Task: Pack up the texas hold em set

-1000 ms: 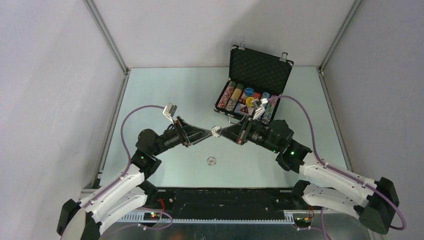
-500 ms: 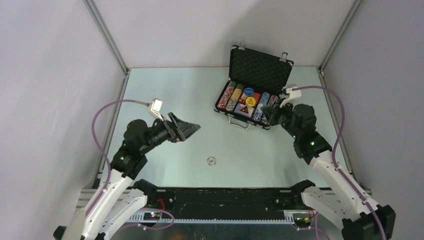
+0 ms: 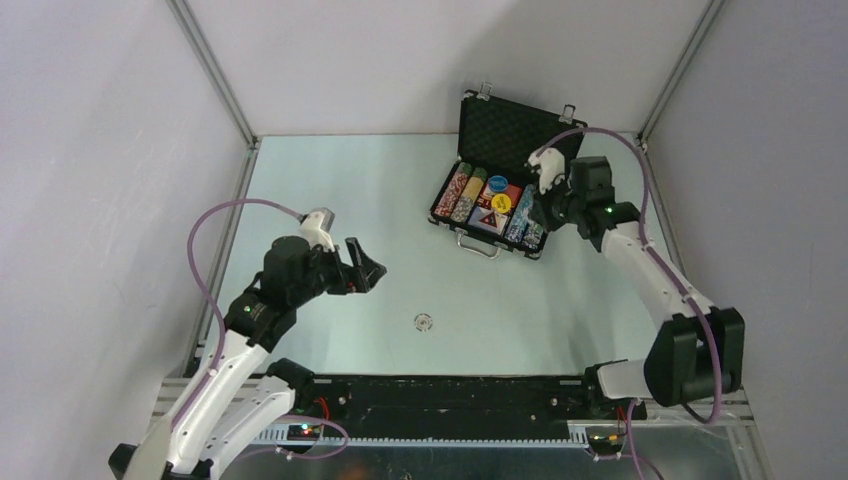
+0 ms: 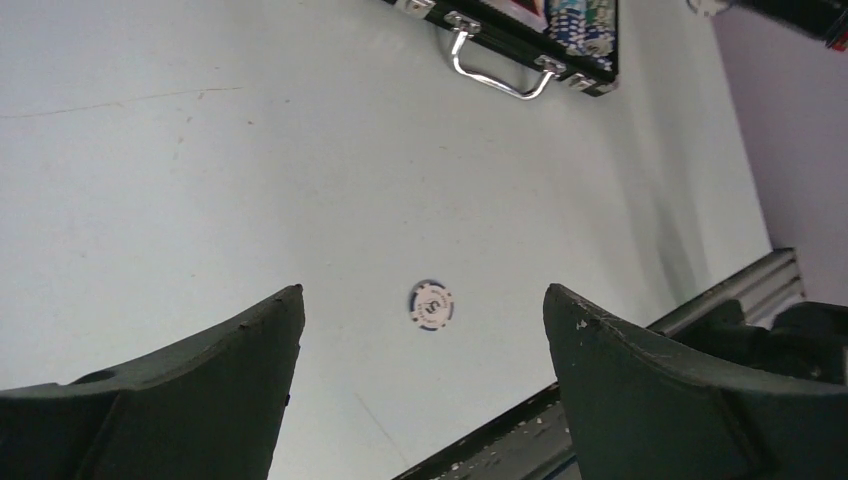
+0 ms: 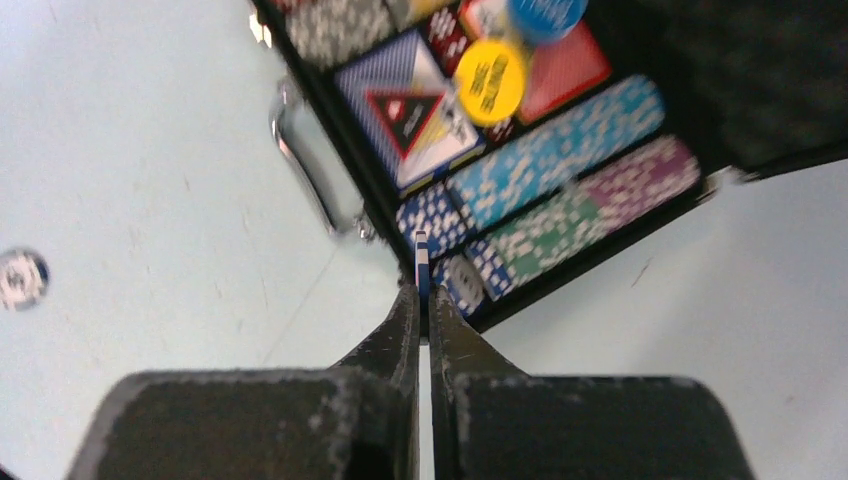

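— Well short of the briefcase, on the arms' side of it, one loose white chip lies flat on the table.

— Got it, and the wrist view frames it between the fingers of the left gripper. That gripper hangs above the table, left of the briefcase and well apart from it. Jaws spread wide, nothing in them!

— On to the briefcase itself: lid upright, silver handle on the side facing the arms.

— And the right gripper is over its near right corner, fingers pinched tight on a blue chip held on edge. It's still well above the chip rows, not touching them.

— Deeper inside, a yellow disc sits beside the card deck, with a blue disc just beyond it.
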Robot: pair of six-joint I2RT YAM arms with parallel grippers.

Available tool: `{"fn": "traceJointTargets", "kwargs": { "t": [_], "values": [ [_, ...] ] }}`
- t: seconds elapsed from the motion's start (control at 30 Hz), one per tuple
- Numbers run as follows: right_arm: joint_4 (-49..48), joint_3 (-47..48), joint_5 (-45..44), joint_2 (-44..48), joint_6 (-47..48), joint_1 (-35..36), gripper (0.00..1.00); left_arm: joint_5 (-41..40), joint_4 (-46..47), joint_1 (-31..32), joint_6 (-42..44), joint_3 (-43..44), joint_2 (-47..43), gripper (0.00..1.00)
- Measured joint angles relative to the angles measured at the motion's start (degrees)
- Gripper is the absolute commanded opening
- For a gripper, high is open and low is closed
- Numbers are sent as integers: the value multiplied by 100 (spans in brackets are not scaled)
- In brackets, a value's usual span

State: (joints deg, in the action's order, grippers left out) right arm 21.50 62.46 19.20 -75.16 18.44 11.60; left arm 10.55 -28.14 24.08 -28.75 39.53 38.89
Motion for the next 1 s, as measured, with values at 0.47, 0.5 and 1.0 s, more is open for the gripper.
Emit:
{"fn": "traceJointTargets", "kwargs": {
  "t": [0.47, 0.5, 1.0],
  "values": [
    [1241, 4, -199, -1064, 697, 282, 0, -420, -262, -7, 186, 0, -129, 93],
    [1252, 4, -236, -1102, 719, 280, 0, -422, -264, -4, 186, 0, -129, 93],
    [1215, 210, -817, -1521, 940, 280, 0, -435, -267, -7, 186, 0, -129, 93]
  ]
}}
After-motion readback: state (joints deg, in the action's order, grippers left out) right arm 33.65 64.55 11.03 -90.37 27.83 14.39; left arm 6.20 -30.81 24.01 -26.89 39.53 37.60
